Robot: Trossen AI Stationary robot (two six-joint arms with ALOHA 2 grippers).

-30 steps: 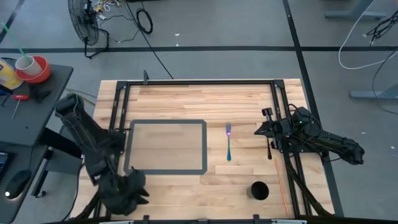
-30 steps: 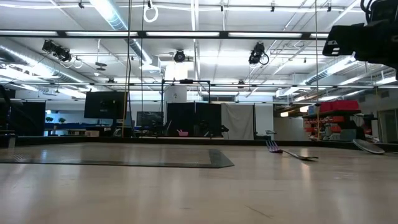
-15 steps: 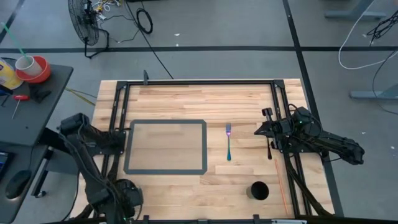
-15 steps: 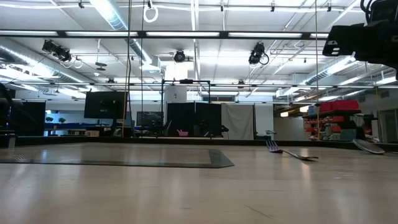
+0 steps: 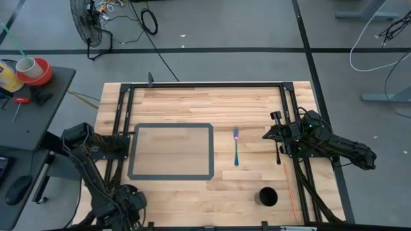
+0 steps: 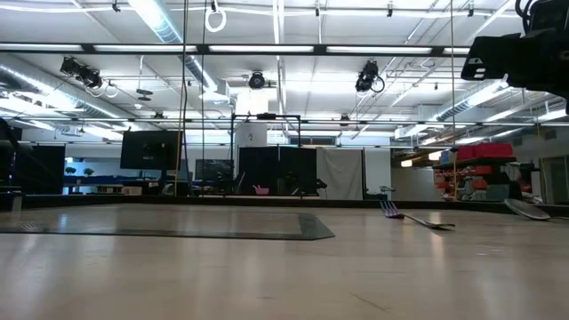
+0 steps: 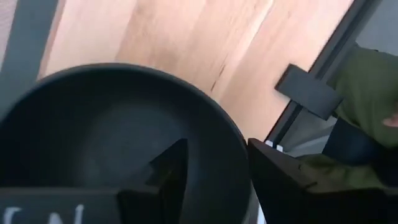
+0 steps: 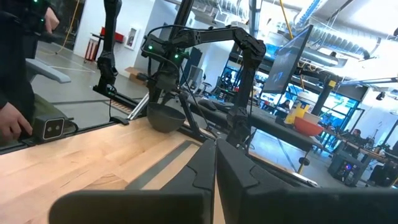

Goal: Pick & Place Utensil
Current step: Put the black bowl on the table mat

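Observation:
A slim fork (image 5: 236,146) with an iridescent purple-teal sheen lies flat on the wooden table right of a grey-framed mat (image 5: 171,175); the low view shows the fork (image 6: 418,219) too. My right gripper (image 5: 266,135) is shut and hovers right of the fork, touching nothing; its fingers meet in the right wrist view (image 8: 215,163). My left gripper (image 5: 128,201) is at the table's near-left corner, part open over a black bowl (image 7: 106,130). The right wrist view shows that bowl (image 8: 165,117) far off under the left arm. My left gripper (image 7: 216,147) straddles the black bowl's rim (image 7: 233,140), not yet gripping it. One finger (image 7: 165,171) is inside the hollow and the other finger (image 7: 280,180) is outside the wall. In the right wrist view the bowl stands on the table below the gripper, by the table's edge.
A black cup (image 5: 267,196) stands near the table's near edge, right of the mat. Black frame rails (image 5: 205,84) run along the table's sides. A person's green sleeve (image 7: 367,81) and a hand (image 8: 9,124) show beyond the table.
My left arm has folded: its upper links swung from the table's left side down toward the near-left corner. The gripper came down to the bowl. The right arm and the fork have kept still.

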